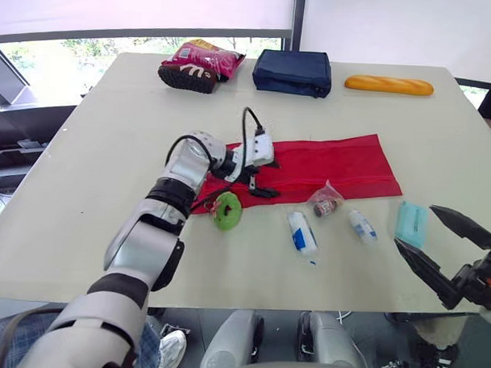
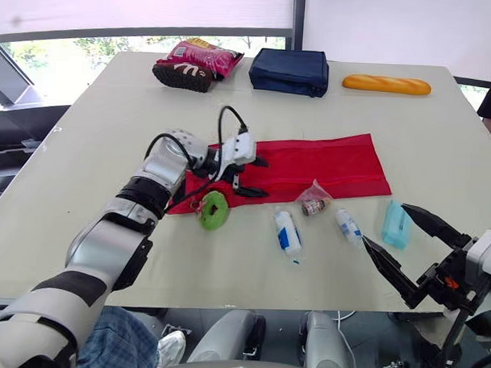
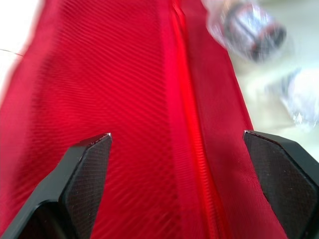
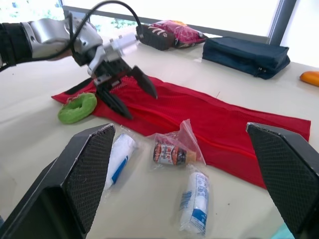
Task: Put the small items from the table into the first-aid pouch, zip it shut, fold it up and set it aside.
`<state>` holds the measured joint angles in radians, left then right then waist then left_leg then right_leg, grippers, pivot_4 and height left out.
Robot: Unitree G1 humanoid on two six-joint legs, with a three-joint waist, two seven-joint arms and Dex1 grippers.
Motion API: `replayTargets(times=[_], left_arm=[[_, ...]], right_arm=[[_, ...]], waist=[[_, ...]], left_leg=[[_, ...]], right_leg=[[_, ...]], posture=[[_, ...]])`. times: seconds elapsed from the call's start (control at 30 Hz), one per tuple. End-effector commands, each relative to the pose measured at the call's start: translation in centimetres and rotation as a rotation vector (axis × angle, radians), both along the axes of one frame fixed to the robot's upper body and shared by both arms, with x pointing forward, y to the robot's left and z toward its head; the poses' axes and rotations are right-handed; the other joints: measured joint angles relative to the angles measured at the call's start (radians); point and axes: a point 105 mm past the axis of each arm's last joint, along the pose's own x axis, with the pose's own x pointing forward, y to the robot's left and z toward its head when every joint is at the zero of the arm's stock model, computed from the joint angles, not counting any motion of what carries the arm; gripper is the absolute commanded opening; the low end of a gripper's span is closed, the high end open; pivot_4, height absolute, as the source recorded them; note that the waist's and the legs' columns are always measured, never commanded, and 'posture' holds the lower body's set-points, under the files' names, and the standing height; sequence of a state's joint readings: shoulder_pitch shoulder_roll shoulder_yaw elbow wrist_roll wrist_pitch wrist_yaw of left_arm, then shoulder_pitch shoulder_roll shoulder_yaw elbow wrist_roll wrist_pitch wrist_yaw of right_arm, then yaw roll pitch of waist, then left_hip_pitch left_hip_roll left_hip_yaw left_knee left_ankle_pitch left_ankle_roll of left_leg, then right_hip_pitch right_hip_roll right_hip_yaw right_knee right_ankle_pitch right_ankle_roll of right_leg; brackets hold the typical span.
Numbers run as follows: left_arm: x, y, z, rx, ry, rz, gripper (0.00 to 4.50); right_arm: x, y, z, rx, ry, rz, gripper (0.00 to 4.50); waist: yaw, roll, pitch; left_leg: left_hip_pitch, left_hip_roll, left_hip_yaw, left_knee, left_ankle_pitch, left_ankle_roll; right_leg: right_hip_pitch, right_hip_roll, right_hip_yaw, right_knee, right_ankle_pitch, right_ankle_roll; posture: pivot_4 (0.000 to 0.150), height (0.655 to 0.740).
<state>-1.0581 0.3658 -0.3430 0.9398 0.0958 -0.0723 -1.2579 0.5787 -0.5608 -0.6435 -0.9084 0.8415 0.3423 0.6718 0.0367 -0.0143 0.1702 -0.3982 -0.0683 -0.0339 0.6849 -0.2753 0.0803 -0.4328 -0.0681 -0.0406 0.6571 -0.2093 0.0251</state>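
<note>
- The pale table (image 1: 85,170) carries everything. The head views take in its far edge, which the wrist views cut short.
- The red pouch (image 1: 335,167) lies flat and unfolded across the middle, its left end under the left jaws. The left wrist view shows its zip line running up between the two fingers.
- A navy bag (image 1: 292,72) sits at the far edge, well beyond both sets of jaws.
- A loaf of bread (image 1: 388,85) lies to the right of that bag. The right wrist view catches just its tip.
- A pink snack bag (image 1: 203,61) lies to the left of the navy bag. Its print cannot be read.
- The left gripper (image 4: 139,105) has its jaws apart. The right wrist view shows them from the side, tips slanting down to the red cloth and holding nothing.
- The right gripper (image 2: 386,224) hangs at the near right table edge, its jaws wide apart around nothing.
- A white tube (image 1: 302,233) with a blue mark lies between the two grippers, off the pouch. Its lettering is too small to read.
- A teal packet (image 1: 411,224) lies just by the right fingertips.
- A green ring (image 1: 227,211) lies just beside the left jaws, at the pouch's near corner.
- A little jar in a clear bag (image 4: 172,153) lies at the pouch's near edge. It has a dark label that cannot be read.
- A small wrapped bottle (image 1: 362,227) with a blue label lies nearer the right jaws.
</note>
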Motion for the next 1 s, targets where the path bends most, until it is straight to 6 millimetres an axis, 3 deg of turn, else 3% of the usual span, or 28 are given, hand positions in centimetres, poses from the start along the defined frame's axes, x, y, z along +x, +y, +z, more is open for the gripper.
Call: replayTargets(times=[0.03,0.17,0.2,0.27,0.3,0.33,0.4,0.53,0.8,1.0], left_arm=[[1.1,-1.0,0.7,0.008,-0.087,0.024,4.47],[1.3,-1.3,-0.2,0.034,-0.118,0.032,4.47],[1.4,-1.2,-0.2,0.038,-0.128,0.033,3.95],[1.5,-1.2,-0.2,0.032,-0.134,0.037,3.34],[1.5,-1.0,-0.1,0.029,-0.134,0.039,2.60],[1.5,-0.9,-0.1,0.026,-0.133,0.042,2.55],[1.5,-0.7,0.0,0.022,-0.128,0.044,1.85],[1.4,-0.2,-0.2,0.024,-0.121,0.045,0.16],[1.3,1.0,-0.3,0.013,-0.096,0.072,0.05],[0.3,3.3,-0.5,0.001,-0.022,0.086,0.05]], right_arm=[[-0.5,0.3,1.0,-0.020,-0.059,-0.018,4.50],[-0.7,0.3,1.1,-0.022,-0.063,-0.035,4.50],[-0.7,0.3,1.1,-0.023,-0.064,-0.036,4.50],[-0.8,0.2,1.1,-0.025,-0.064,-0.038,4.50],[-0.7,0.3,1.1,-0.026,-0.064,-0.037,4.50],[-0.7,0.3,1.1,-0.026,-0.064,-0.034,4.50],[-0.7,0.4,1.1,-0.025,-0.065,-0.024,4.50],[-0.6,0.3,0.9,-0.035,-0.057,-0.012,4.50],[-0.5,-0.2,-0.1,-0.114,-0.020,-0.006,4.50],[-0.9,-0.6,-1.0,-0.168,0.012,-0.008,4.50]], waist=[[0.002,0.000,0.000],[0.003,-0.001,0.000],[0.003,-0.001,0.000],[0.003,-0.001,0.000],[0.003,-0.001,0.000],[0.003,-0.001,0.000],[0.003,-0.001,0.000],[0.001,-0.001,0.000],[-0.001,-0.001,0.000],[-0.014,-0.001,0.000]], left_leg=[[0.000,0.000,0.000,0.000,0.000,0.000],[0.000,0.000,0.000,0.001,0.000,0.000],[0.000,0.000,0.000,0.001,0.000,0.001],[0.000,0.000,0.000,0.001,0.000,0.001],[0.001,0.000,0.000,0.001,0.000,0.001],[0.001,0.000,0.000,0.001,0.000,0.001],[0.001,0.000,0.000,0.001,0.000,0.001],[0.001,0.000,0.000,0.001,0.000,0.001],[0.001,0.000,0.000,0.001,0.000,0.001],[0.001,0.001,0.000,0.001,0.000,0.001]], right_leg=[[0.000,0.000,0.000,0.000,0.000,0.000],[0.000,0.000,0.000,0.000,0.000,0.000],[0.001,0.000,0.000,0.000,0.000,0.000],[0.001,0.000,0.000,0.000,0.000,0.000],[0.001,0.000,0.000,0.000,0.000,0.000],[0.001,0.000,0.000,0.000,0.000,0.000],[0.001,0.000,0.000,0.000,0.000,0.000],[0.001,0.000,0.000,0.000,0.000,0.000],[0.001,0.001,0.000,0.000,0.000,0.000],[0.001,0.001,0.000,0.000,0.000,0.000]], posture=[[0.150,0.7395],[0.150,0.7395],[0.150,0.7395],[0.150,0.7395],[0.150,0.7395],[0.150,0.7395],[0.150,0.7395],[0.150,0.7395],[0.150,0.7395],[0.150,0.7395]])
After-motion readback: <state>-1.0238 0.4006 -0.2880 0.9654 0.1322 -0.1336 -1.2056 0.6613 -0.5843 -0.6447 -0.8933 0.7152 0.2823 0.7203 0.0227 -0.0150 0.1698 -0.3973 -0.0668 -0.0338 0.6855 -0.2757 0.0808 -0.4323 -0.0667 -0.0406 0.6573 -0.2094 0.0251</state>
